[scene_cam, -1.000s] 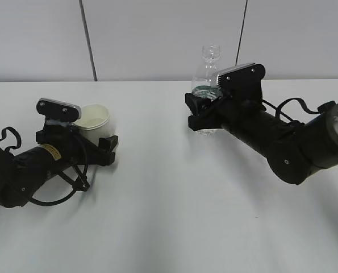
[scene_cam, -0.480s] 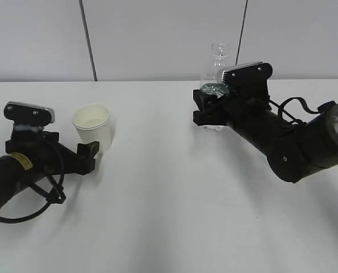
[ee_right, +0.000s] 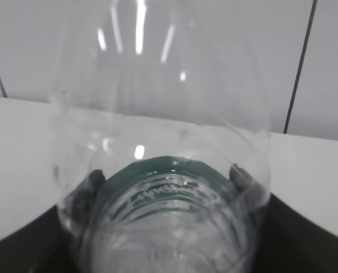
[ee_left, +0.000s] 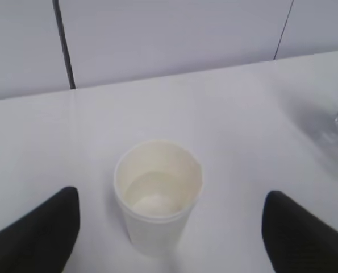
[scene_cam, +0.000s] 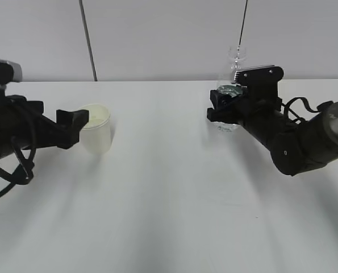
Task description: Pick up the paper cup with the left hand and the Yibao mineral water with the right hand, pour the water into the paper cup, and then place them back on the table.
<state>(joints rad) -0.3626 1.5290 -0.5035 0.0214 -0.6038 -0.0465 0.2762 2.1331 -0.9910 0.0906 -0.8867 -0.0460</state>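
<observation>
Cream-white tapered paper cup (ee_left: 157, 196) stands free on white surface (scene_cam: 169, 199). Left tool (ee_left: 169, 227) has backed off since a second ago, fingers wide apart. Right tool (scene_cam: 225, 105) clamped on clear ribbed bottle with green label (scene_cam: 232, 85), now shifted right. Cup looks set down; bottle release remains.

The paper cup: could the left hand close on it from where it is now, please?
No: the paper cup stands upright beyond and below the left hand's open fingertips, not between them.
</observation>
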